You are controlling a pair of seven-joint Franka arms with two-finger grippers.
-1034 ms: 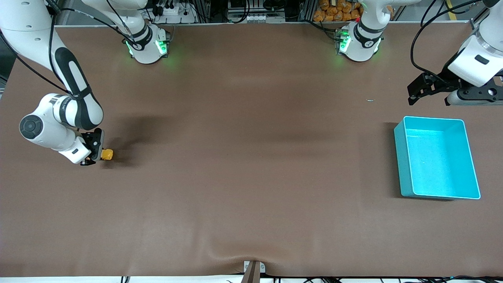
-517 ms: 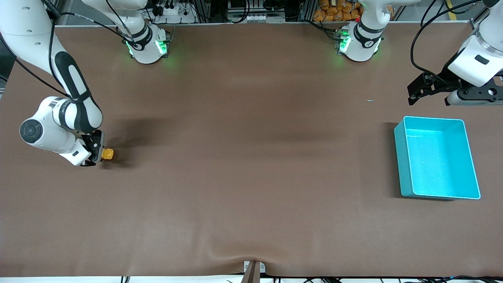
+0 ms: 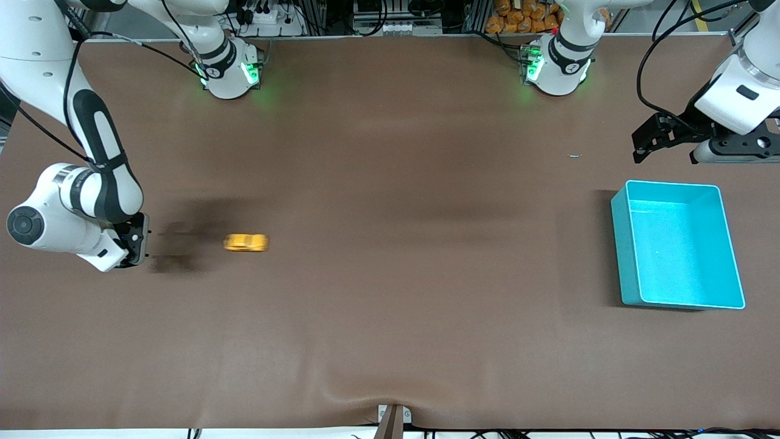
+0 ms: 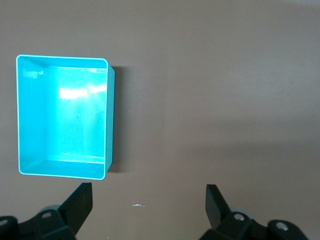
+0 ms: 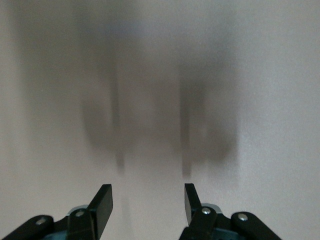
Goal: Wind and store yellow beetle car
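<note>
The yellow beetle car (image 3: 245, 242) is on the brown table, blurred with motion, and nothing holds it. It lies apart from my right gripper (image 3: 139, 244), toward the left arm's end of the table. In the right wrist view the right gripper (image 5: 147, 195) is open with only bare table and shadows between its fingers; the car is not in that view. My left gripper (image 3: 649, 143) waits over bare table beside the teal bin (image 3: 618, 244). In its wrist view the left gripper (image 4: 148, 192) is wide open and empty.
The teal bin (image 4: 110, 120) stands at the left arm's end of the table with nothing in it. A tiny silvery scrap (image 3: 574, 155) lies on the table near it, under the left gripper (image 4: 138, 205). Wide brown tabletop stretches between car and bin.
The right gripper opened and let go of the car, then drew back toward the right arm's end. The car has rolled off toward the left arm's end. The left arm has not moved.
</note>
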